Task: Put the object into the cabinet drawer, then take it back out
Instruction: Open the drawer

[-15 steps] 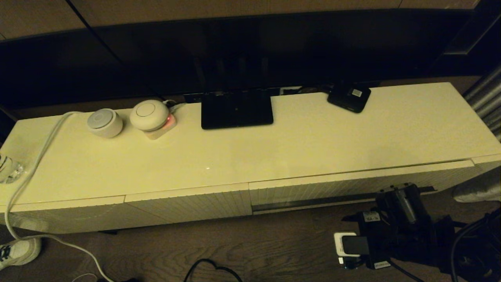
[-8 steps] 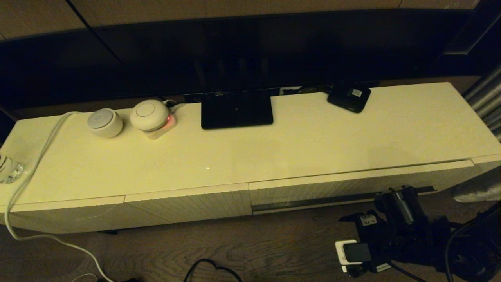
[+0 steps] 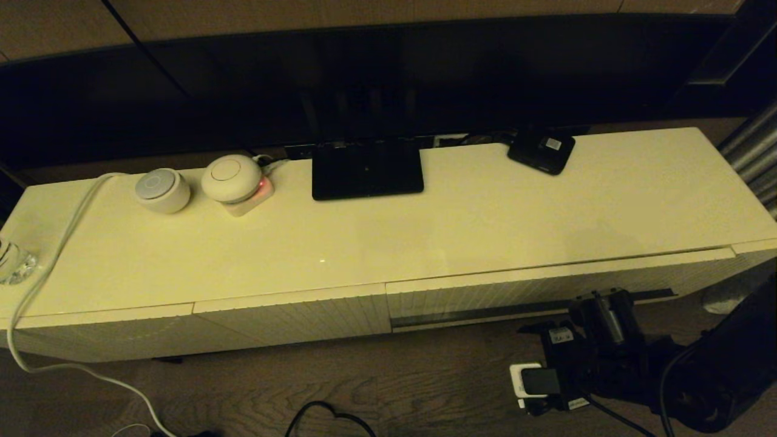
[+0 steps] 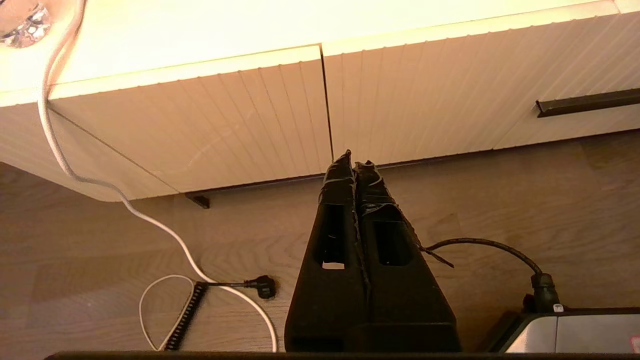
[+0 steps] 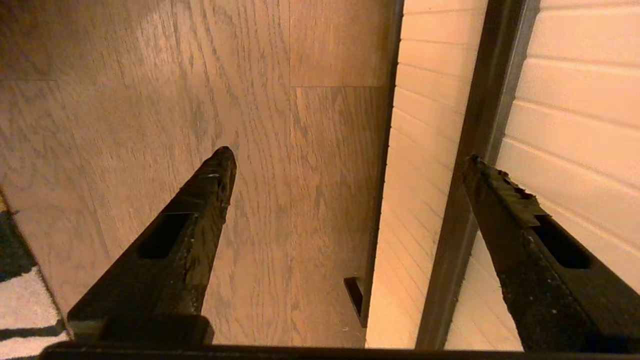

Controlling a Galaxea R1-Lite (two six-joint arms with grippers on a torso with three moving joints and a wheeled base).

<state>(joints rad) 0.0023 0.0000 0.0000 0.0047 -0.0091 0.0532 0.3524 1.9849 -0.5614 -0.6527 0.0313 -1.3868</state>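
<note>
Cabinet drawer (image 3: 546, 290) closed (right claw (image 5: 350, 155) spread).

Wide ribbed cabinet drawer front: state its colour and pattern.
Cream-white with fine parallel ribs and a long dark slot; best in the left wrist view.

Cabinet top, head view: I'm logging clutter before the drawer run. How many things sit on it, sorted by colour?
White or cream: 4 (left round device, right round device, red-lit block under the right one, cable)
Black: 2 (flat stand plate, small labelled box)
Clear: 1 (glass)
Total: 7
</note>
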